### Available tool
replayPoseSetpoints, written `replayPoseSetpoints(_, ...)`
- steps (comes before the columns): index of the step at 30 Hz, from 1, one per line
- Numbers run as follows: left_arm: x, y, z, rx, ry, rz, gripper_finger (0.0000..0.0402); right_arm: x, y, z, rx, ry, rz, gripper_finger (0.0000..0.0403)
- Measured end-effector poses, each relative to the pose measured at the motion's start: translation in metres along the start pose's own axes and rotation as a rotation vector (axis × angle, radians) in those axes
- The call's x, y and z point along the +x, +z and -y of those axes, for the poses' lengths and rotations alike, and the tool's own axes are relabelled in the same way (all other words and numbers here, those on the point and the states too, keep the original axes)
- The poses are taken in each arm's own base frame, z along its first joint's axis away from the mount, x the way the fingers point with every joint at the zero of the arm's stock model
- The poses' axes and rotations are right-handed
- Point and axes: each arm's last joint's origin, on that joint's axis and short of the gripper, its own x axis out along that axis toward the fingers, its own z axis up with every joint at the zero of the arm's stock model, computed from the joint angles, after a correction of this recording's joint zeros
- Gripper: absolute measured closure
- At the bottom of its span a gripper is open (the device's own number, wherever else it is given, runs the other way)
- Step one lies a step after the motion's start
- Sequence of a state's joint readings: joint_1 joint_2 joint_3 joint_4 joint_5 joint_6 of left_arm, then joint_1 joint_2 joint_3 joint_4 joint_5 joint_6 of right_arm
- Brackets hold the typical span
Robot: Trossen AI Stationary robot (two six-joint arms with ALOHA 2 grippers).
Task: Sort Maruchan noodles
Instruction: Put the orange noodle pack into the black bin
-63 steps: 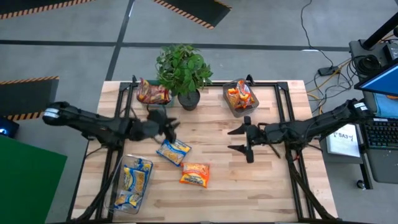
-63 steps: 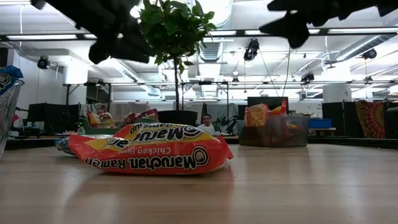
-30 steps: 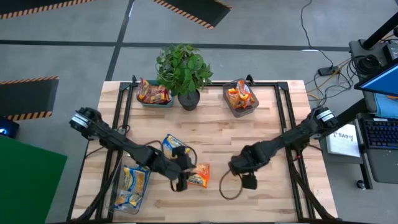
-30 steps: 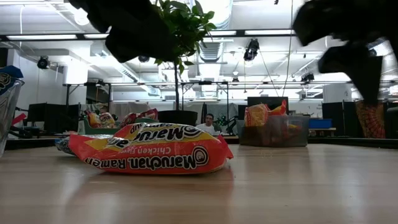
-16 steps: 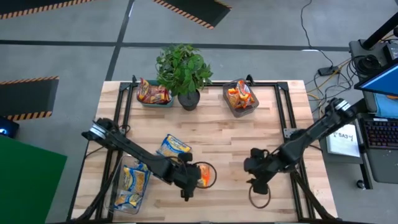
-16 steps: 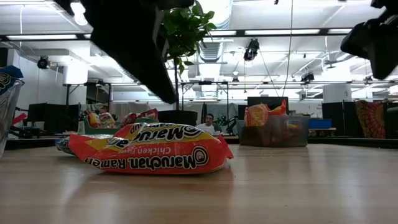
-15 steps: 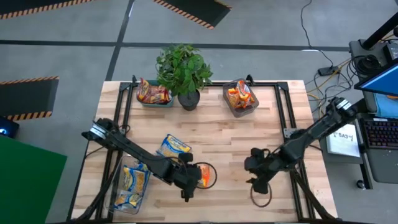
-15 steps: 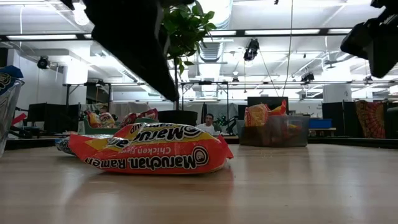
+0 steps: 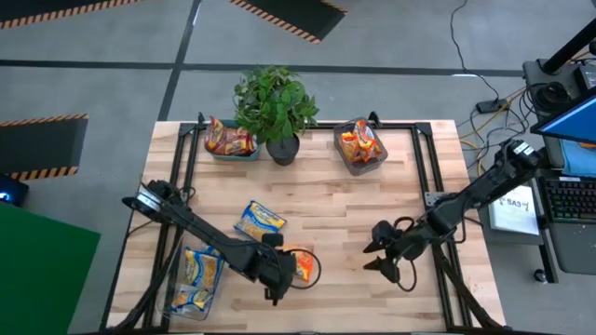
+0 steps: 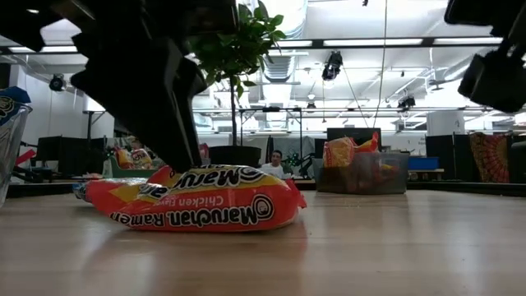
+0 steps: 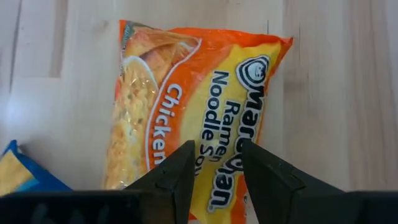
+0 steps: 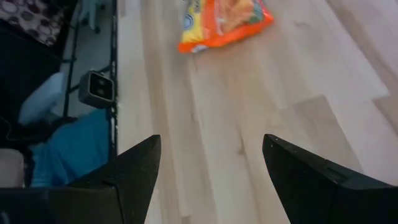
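Packet (image 11: pixel 199 106) of orange-and-yellow Maruchan chicken ramen lies flat, wrapper glossy.

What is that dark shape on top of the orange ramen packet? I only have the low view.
Observer: That is the left gripper, down on the orange packet near the table's front edge.
Operator: Is anything loose lying behind it?
Observer: One blue-and-yellow packet lies flat on the wood, farther back and a little to the left.
Operator: Where is the right gripper?
Observer: The right gripper hovers open and empty off to the orange packet's right.
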State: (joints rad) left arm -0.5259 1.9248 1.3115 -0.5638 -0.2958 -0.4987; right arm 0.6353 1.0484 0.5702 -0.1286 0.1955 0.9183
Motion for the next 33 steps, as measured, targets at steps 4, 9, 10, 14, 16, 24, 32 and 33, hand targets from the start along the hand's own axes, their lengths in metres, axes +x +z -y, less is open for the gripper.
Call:
replayPoseSetpoints(4, 0.007, -0.003, 0.002, 0.0, 0.033, 0.004, 0.0294, 0.006, -0.005, 0.004, 0.018, -0.001, -0.006, 0.0133)
replayPoseSetpoints(9, 0.022, 0.0, -0.001, 0.011, 0.153, 0.062, 0.0309, 0.012, -0.007, 0.004, -0.004, -0.008, -0.01, 0.0133)
replayPoseSetpoints(10, 0.024, 0.003, -0.004, -0.002, 0.224, 0.11, 0.0312, 0.014, -0.008, 0.004, -0.012, -0.011, -0.008, 0.0133)
replayPoseSetpoints(14, 0.019, 0.027, -0.019, -0.012, 0.377, 0.26, 0.0323, 0.02, -0.008, 0.006, -0.003, -0.038, 0.015, 0.0133)
replayPoseSetpoints(16, 0.012, 0.036, -0.024, 0.029, 0.389, 0.276, 0.0325, 0.024, -0.006, 0.008, 0.05, -0.061, 0.04, 0.0133)
replayPoseSetpoints(24, 0.007, 0.048, -0.024, 0.242, 0.251, 0.224, 0.0326, 0.039, 0.008, 0.032, 0.241, -0.207, 0.123, 0.0133)
replayPoseSetpoints(32, 0.025, 0.03, -0.043, 0.202, 0.288, 0.136, 0.0326, 0.051, 0.031, 0.065, 0.226, -0.331, 0.176, 0.0133)
replayPoseSetpoints(33, 0.027, 0.029, -0.045, 0.19, 0.292, 0.13, 0.0326, 0.052, 0.033, 0.069, 0.22, -0.344, 0.18, 0.0133)
